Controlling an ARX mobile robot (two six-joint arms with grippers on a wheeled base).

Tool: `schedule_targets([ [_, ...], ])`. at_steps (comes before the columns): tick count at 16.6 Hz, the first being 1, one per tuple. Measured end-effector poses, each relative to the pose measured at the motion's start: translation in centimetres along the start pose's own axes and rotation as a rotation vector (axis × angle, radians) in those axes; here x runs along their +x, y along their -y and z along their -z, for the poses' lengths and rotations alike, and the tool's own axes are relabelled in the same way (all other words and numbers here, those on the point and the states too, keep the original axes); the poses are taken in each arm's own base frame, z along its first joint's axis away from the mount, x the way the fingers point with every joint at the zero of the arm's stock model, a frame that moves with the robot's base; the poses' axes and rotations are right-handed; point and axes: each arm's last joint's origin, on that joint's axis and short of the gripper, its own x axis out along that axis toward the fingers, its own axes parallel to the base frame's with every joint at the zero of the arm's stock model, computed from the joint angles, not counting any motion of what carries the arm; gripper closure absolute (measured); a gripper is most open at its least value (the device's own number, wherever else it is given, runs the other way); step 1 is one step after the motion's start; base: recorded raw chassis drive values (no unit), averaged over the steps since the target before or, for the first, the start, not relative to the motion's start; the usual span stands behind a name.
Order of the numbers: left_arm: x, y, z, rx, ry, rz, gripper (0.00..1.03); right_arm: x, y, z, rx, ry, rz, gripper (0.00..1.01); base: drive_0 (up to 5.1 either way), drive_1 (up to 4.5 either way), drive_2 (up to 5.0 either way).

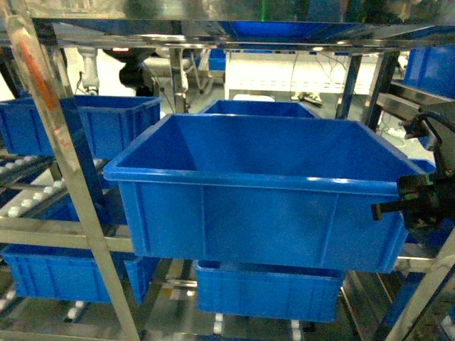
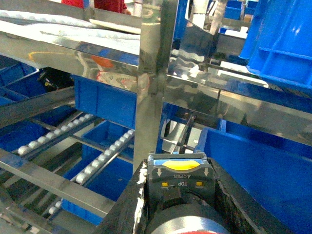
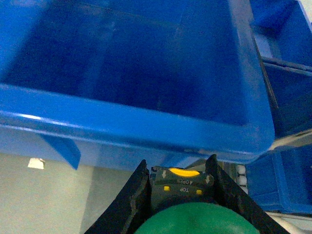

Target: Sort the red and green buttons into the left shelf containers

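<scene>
1. Leftmost, the left shelf [image 1: 71,170] w/ white rollers is seen, blue bins on its levels.
2. Left gripper [image 2: 178,195]: a black-bodied button w/ yellow tab pinched betw. jaws; cap colour can't be told.
3. Centre: large blue container [image 1: 263,192] seen on rails.
4. Right gripper [image 3: 178,192]: green button [image 3: 195,222] clamped, held just outside container rim [image 3: 146,134].

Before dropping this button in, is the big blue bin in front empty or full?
Empty, as far as visible: the right wrist view looks down into the bin and shows only bare blue floor and walls.
</scene>
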Motion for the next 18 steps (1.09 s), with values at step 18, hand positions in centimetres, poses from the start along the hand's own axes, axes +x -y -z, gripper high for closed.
schedule_targets([
  [18, 0.0, 0.0, 0.0, 0.0, 0.0, 0.0, 0.75, -3.5, -0.1, 1.2, 0.017, -0.104, -0.04, 0.72, 0.1, 0.07, 0.1],
])
